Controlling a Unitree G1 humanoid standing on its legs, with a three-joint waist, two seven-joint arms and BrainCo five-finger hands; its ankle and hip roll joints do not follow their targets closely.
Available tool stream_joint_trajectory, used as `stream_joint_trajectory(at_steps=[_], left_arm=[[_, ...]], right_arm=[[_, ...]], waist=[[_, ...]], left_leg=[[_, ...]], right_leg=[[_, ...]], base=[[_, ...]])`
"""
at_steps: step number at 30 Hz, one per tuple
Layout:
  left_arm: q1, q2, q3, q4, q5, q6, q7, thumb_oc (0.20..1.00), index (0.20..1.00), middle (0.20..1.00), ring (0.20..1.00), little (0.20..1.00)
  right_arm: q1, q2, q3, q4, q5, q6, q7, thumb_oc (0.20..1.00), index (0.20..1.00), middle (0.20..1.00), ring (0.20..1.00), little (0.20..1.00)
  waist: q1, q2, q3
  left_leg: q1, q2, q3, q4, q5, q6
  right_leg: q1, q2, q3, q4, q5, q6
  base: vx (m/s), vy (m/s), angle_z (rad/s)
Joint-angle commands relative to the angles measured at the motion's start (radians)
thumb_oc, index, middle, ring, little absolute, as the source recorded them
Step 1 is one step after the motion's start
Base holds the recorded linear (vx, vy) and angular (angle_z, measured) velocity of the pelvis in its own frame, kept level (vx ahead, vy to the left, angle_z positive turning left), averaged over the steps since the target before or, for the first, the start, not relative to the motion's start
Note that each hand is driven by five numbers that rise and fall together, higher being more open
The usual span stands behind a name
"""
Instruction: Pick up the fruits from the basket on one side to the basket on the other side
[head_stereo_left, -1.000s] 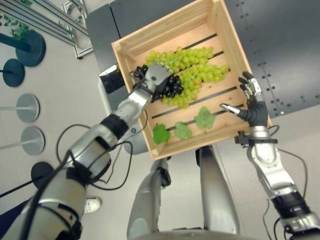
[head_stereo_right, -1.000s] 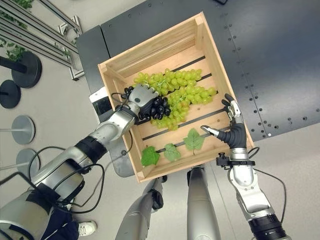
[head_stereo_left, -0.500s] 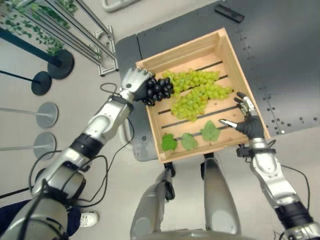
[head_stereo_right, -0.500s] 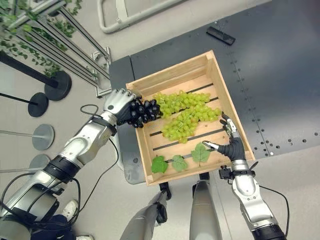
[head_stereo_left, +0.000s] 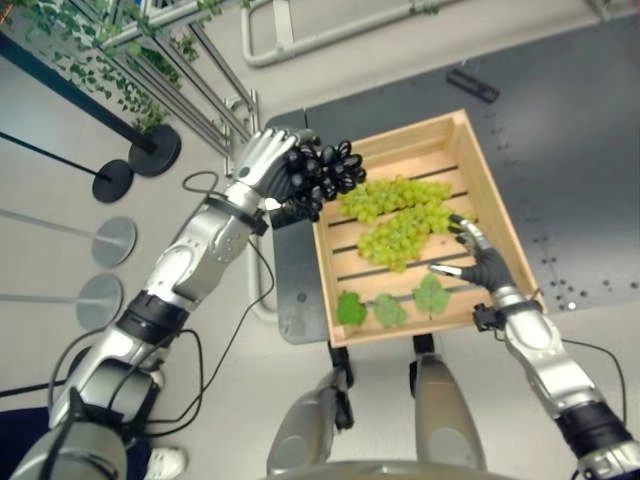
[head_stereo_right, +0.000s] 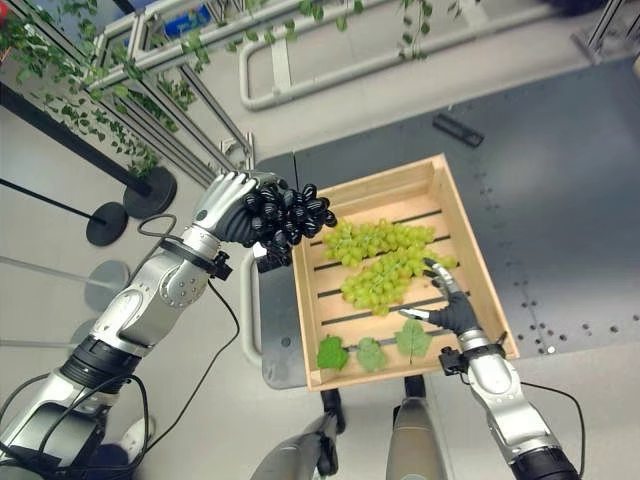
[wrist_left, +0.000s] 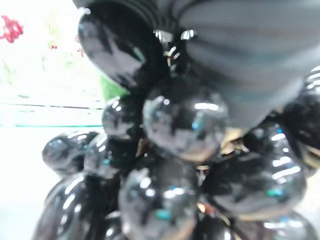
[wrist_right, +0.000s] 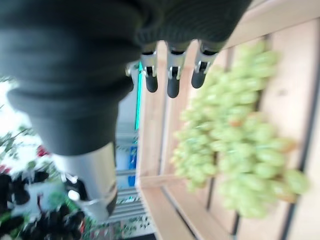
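We had our left hand (head_stereo_left: 265, 160) curled round the bunch of black grapes (head_stereo_left: 322, 175), held up just past the wooden crate's (head_stereo_left: 492, 210) left rim. Green grapes (head_stereo_left: 400, 215) lay inside the crate, where our right hand (head_stereo_left: 480, 262) hovered, fingers relaxed, holding nothing.
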Motion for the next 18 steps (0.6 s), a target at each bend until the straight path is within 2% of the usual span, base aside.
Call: stream_joint_trajectory(at_steps=[1, 4, 8, 10, 13, 18], left_arm=[[-0.022, -0.010, 0.019, -0.070, -0.138, -0.074, -0.030, 0.200, 0.200, 0.200, 0.200, 0.200], [-0.023, -0.022, -0.008, -0.100, -0.262, -0.094, -0.093, 0.200, 0.200, 0.200, 0.200, 0.200], [-0.032, -0.063, -0.063, -0.127, -0.455, -0.110, -0.159, 0.200, 0.200, 0.200, 0.200, 0.200], [-0.029, -0.089, -0.084, -0.121, -0.511, -0.101, -0.180, 0.200, 0.200, 0.200, 0.200, 0.200], [-0.009, -0.145, -0.094, -0.120, -0.598, -0.090, -0.199, 0.200, 0.200, 0.200, 0.200, 0.200], [0.006, -0.185, -0.102, -0.164, -0.693, -0.081, -0.225, 0.200, 0.200, 0.200, 0.200, 0.200]], right_arm=[[-0.019, 0.013, 0.047, -0.025, -0.002, -0.024, 0.042, 1.000, 1.000, 1.000, 1.000, 1.000], [-0.075, 0.018, 0.110, -0.013, 0.006, -0.011, 0.084, 1.000, 1.000, 1.000, 1.000, 1.000], [-0.198, 0.016, 0.227, -0.003, 0.077, 0.013, 0.194, 1.000, 1.000, 1.000, 1.000, 1.000], [-0.227, 0.020, 0.258, -0.013, 0.117, 0.020, 0.230, 1.000, 1.000, 1.000, 1.000, 1.000], [-0.250, 0.049, 0.275, -0.016, 0.153, 0.027, 0.243, 1.000, 1.000, 1.000, 1.000, 1.000], [-0.254, 0.089, 0.300, -0.035, 0.268, 0.051, 0.274, 1.000, 1.000, 1.000, 1.000, 1.000]], waist=[[0.021, -0.059, -0.099], [0.032, -0.070, -0.125], [0.046, -0.084, -0.153], [0.047, -0.086, -0.165], [0.045, -0.086, -0.177], [0.040, -0.087, -0.190]], left_leg=[[0.068, -0.007, -0.009, 0.060, -0.124, -0.032], [0.093, -0.006, -0.011, 0.060, -0.130, -0.032], [0.132, -0.004, -0.010, 0.047, -0.135, -0.031], [0.150, -0.002, -0.007, 0.039, -0.137, -0.031], [0.171, -0.003, -0.006, 0.030, -0.142, -0.025], [0.190, -0.003, 0.001, 0.021, -0.151, -0.019]], right_leg=[[0.183, -0.036, -0.025, -0.316, 0.140, 0.097], [0.215, -0.035, -0.033, -0.329, 0.136, 0.096], [0.255, -0.033, -0.040, -0.344, 0.134, 0.097], [0.272, -0.031, -0.042, -0.350, 0.134, 0.098], [0.290, -0.030, -0.041, -0.360, 0.135, 0.099], [0.301, -0.030, -0.040, -0.364, 0.136, 0.100]], base=[[0.09, -0.016, 0.08], [0.08, -0.008, 0.05], [0.07, 0.000, 0.06], [0.09, 0.027, 0.02], [0.07, 0.029, 0.00], [0.04, 0.010, -0.01]])
